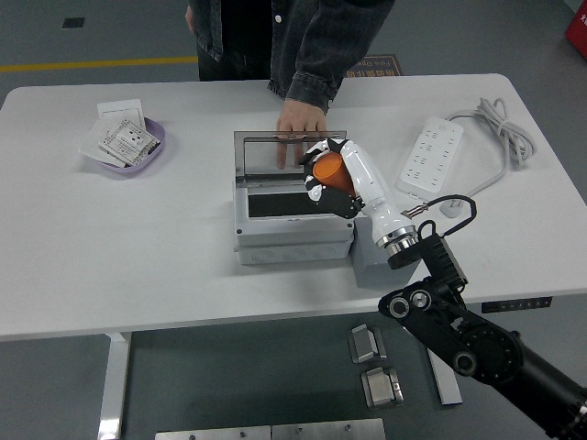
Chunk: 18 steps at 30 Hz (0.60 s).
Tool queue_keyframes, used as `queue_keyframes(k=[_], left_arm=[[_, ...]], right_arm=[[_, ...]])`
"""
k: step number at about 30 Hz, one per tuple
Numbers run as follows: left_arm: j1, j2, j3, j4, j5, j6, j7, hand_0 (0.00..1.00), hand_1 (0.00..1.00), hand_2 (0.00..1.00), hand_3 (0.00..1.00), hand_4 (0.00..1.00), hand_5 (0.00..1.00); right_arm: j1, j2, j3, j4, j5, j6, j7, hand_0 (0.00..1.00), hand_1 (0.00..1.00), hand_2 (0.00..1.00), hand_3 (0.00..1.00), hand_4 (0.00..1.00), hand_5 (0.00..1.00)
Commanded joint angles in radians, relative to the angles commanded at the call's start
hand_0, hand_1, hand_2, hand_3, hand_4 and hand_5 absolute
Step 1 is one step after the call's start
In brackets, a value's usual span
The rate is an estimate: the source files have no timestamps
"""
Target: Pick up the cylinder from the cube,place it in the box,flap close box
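My right hand [326, 174] is shut on the orange cylinder [331, 170] and holds it in the air above the right part of the grey box [291, 227]. The box stands in the middle of the table with its clear lid [275, 157] raised upright at the back. A person's hand [301, 119] rests on the lid's top edge. The grey cube [369, 266] sits just right of the box, mostly hidden by my forearm. My left hand is out of view.
A purple bowl [157, 150] with paper packets sits at the far left. A white power strip [431, 153] with its coiled cable [502, 130] lies at the right. The person stands at the table's far edge.
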Motion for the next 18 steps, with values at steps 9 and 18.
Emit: queue_keyframes(k=[9,18], left_arm=[[0.001,0.008,-0.003,0.000,0.005,0.000,0.006,0.668,0.691,0.657,0.703,0.714,0.325],[-0.007,0.013,-0.003,0.000,0.011,-0.002,0.008,0.668,0.691,0.657,0.703,0.714,0.325]], right_arm=[[0.163,0.059,-0.133,-0.151,-0.153,0.029,-0.072,0.002,0.116,0.388,0.309,0.002,0.002],[0.267,0.101,-0.211,-0.344,-0.150,0.039,-0.073,0.002,0.114,0.343,0.276,0.002,0.002]])
